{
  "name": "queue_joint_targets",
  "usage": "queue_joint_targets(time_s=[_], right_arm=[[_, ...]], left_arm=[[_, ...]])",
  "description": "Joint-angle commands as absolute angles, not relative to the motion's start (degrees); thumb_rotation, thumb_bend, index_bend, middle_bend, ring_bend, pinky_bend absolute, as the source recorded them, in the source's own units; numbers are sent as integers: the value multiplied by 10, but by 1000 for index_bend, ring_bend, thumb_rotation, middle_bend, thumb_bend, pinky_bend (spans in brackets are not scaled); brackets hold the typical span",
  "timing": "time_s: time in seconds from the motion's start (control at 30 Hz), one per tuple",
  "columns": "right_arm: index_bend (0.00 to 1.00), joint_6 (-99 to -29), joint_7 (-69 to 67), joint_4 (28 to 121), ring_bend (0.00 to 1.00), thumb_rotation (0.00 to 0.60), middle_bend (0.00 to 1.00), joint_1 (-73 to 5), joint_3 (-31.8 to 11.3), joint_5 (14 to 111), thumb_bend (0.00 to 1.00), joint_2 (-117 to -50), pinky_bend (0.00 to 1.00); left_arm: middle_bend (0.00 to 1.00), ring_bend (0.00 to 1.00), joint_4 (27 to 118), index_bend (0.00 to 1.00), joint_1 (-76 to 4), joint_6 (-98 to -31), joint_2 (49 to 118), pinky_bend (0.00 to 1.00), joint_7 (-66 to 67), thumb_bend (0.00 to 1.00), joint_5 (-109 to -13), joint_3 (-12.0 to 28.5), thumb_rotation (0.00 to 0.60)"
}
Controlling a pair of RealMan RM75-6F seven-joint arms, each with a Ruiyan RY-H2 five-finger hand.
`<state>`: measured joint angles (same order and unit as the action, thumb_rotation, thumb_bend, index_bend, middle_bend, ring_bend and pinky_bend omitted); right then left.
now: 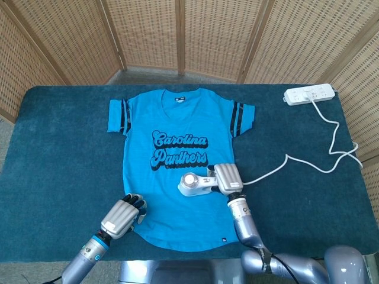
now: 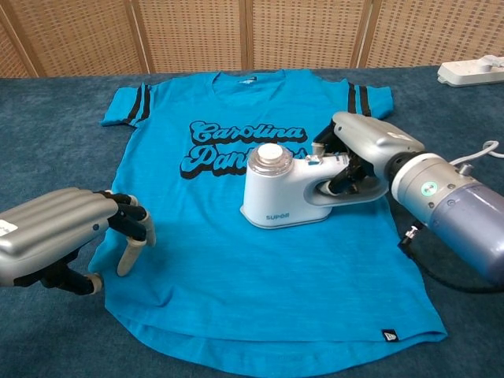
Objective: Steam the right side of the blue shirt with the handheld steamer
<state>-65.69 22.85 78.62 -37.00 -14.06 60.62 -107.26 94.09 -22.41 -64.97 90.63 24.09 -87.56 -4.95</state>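
Note:
A blue shirt (image 1: pixel 177 130) (image 2: pixel 236 268) with "Carolina Panthers" lettering lies flat on the dark teal table (image 1: pixel 59 148). My right hand (image 1: pixel 227 177) (image 2: pixel 364 150) grips the handle of a white handheld steamer (image 1: pixel 192 184) (image 2: pixel 279 193), which rests on the shirt just below the lettering, right of its middle. My left hand (image 1: pixel 123 216) (image 2: pixel 67 236) holds nothing, fingers curled downward, with its fingertips (image 2: pixel 130 252) touching the shirt's lower left edge.
A white power strip (image 1: pixel 309 94) (image 2: pixel 471 72) lies at the table's back right. Its white cord (image 1: pixel 331 148) loops across the right side toward the steamer. Wicker screens (image 1: pixel 189 35) stand behind the table.

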Motion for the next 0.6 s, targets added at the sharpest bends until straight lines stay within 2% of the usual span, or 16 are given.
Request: queue_joint_targets(time_s=[0.03, 0.6], right_arm=[[663, -660, 236, 798, 677, 600, 680, -367, -137, 609, 374, -1070, 581], [663, -634, 202, 717, 677, 600, 681, -384, -181, 589, 373, -1077, 579]], left_arm=[[367, 232, 939, 646, -224, -649, 907, 222, 240, 423, -876, -50, 600], [367, 232, 940, 645, -224, -647, 908, 222, 244, 422, -872, -47, 600]])
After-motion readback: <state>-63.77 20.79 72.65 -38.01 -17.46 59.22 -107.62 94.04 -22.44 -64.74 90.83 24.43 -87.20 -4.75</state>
